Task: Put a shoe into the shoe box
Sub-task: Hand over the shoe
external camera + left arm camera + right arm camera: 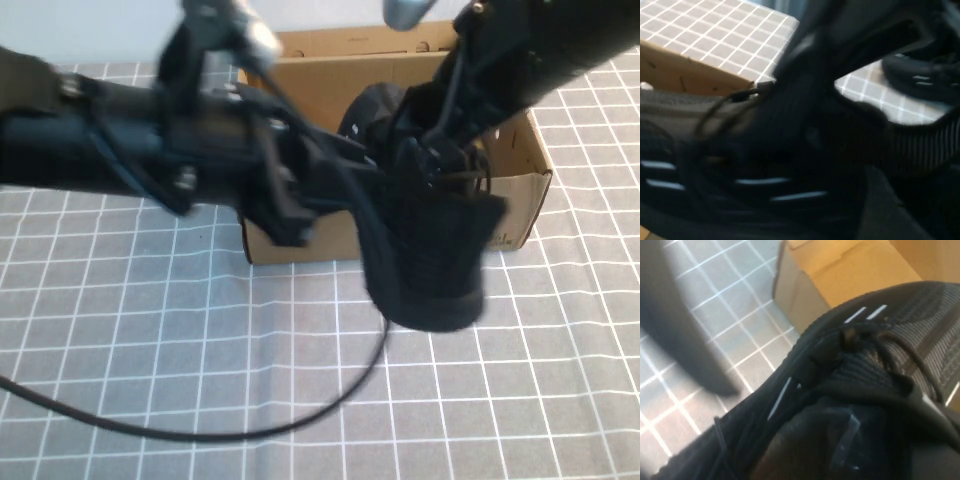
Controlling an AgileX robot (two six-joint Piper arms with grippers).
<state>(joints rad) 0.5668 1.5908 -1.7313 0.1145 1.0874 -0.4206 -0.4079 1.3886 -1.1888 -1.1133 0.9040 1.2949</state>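
Fingers of both grippers are buried in black shoe and blur, so I cannot tell for either whether they are spread or pinching. From where I stand, the left gripper (350, 175) reaches in from the left to the shoe's side, and the right gripper (440, 150) comes down from the upper right onto its laced top. Between them the shoe (430, 250) hangs in the air, tilted steeply, one end drooping over the front wall of the shoe box (520, 150) and the other up over the open interior. That box sits on the grey checked desk (150, 350), lid flap folded back, with a black cable (200, 432) looping in front. I judge this to be the carrying step, nearly at placement; next the shoe wants levelling, moving further back over the opening, then lowering inside.
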